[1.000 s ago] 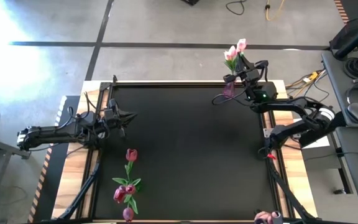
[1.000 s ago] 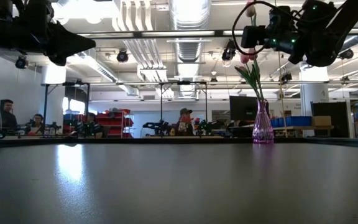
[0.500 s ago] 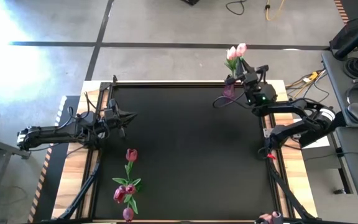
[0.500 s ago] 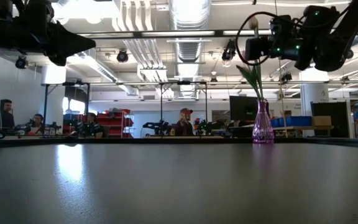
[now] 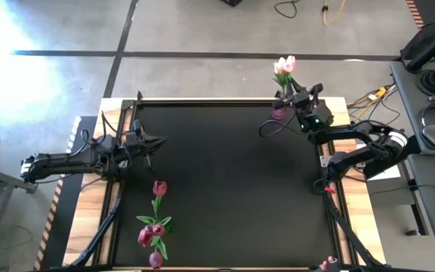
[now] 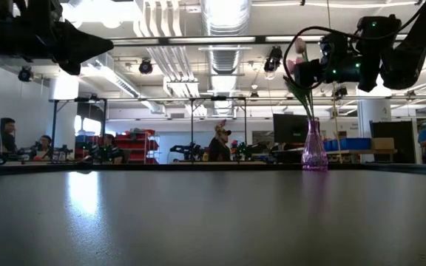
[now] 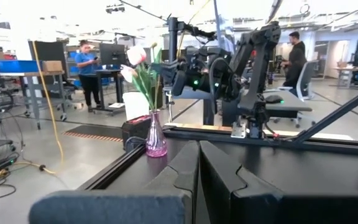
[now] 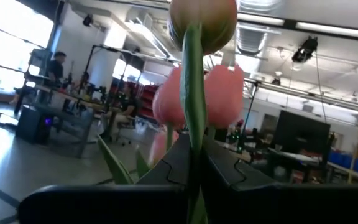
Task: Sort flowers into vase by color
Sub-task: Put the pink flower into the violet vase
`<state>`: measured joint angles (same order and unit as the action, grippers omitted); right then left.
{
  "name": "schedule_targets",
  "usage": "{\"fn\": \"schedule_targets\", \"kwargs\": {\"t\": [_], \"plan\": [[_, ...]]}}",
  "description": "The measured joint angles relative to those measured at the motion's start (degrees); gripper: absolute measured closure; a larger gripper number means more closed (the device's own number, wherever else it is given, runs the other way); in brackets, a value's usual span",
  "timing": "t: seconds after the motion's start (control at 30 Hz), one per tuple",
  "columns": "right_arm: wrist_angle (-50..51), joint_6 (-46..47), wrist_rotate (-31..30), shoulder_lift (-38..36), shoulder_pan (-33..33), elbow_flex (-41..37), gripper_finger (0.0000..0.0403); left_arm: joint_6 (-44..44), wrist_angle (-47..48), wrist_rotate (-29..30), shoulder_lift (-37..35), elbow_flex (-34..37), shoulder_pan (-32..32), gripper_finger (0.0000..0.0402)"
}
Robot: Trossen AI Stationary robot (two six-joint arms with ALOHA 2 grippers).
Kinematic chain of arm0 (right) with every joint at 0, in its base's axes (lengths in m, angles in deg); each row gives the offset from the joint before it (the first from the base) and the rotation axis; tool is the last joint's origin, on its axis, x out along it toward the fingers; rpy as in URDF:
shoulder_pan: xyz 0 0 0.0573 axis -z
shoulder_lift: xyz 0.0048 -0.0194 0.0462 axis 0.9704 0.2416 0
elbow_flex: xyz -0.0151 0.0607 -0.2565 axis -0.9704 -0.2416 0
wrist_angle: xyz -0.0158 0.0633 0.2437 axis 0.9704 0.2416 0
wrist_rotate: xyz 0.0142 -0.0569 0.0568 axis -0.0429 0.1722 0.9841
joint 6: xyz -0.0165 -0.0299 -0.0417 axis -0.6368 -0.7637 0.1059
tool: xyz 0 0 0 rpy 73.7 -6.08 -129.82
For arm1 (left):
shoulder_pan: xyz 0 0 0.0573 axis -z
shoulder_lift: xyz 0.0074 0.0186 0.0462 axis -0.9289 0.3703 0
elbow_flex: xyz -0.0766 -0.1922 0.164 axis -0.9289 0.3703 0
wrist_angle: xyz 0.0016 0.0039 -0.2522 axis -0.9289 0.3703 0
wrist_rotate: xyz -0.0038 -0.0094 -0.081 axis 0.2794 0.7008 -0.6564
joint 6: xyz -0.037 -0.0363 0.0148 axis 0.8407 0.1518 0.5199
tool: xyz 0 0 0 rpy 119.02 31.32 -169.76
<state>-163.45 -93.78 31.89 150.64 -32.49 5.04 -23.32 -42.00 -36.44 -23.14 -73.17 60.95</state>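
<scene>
The right gripper [image 5: 294, 96] jaws grasp a pale tulip [image 8: 194, 93] stem above the vase [image 6: 314, 150]. The left gripper [image 5: 155, 140] waits, jaws clenched, near magenta tulips [image 5: 154, 227].

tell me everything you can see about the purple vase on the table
The vase is small, clear purple glass as it looks, with a round belly, narrow neck and flared mouth. It stands upright at the far right corner of the black table, by the edge. Pale pink tulips on green stems rise from it. The right end effector hovers above it, shut on one tulip stem. Nothing else touches the vase.
</scene>
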Motion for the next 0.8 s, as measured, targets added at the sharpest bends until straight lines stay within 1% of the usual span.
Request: {"fn": "schedule_targets", "kwargs": {"t": [0.2,0.3,0.37,0.47,0.67,0.8], "plan": [[0.1,-1.4,-4.0,0.0,0.0,-1.2,0.0385,0.0,-0.3,-0.2,0.0,0.0,0.0,0.0402],[0.2,-2.2,-4.1,0.0,0.0,-1.2,0.0381,0.0,-0.3,-0.1,0.0,0.0,0.0,0.0402],[1.0,-2.1,-4.1,0.0,0.0,-0.7,0.0369,0.0,-0.3,-0.1,0.0,0.0,0.0,0.0402],[2.8,-1.7,-4.1,0.0,0.0,0.0,0.0338,0.0,-0.3,-0.1,0.0,0.0,0.0,0.0402],[7.7,-1.4,-4.2,0.0,-0.2,1.6,0.0257,0.0,-0.4,-0.1,0.0,0.0,0.0,0.0402],[10.1,0.3,-4.2,0.0,-0.2,2.4,0.0217,0.0,-0.4,-0.1,0.0,0.0,0.0,0.0402]]}}
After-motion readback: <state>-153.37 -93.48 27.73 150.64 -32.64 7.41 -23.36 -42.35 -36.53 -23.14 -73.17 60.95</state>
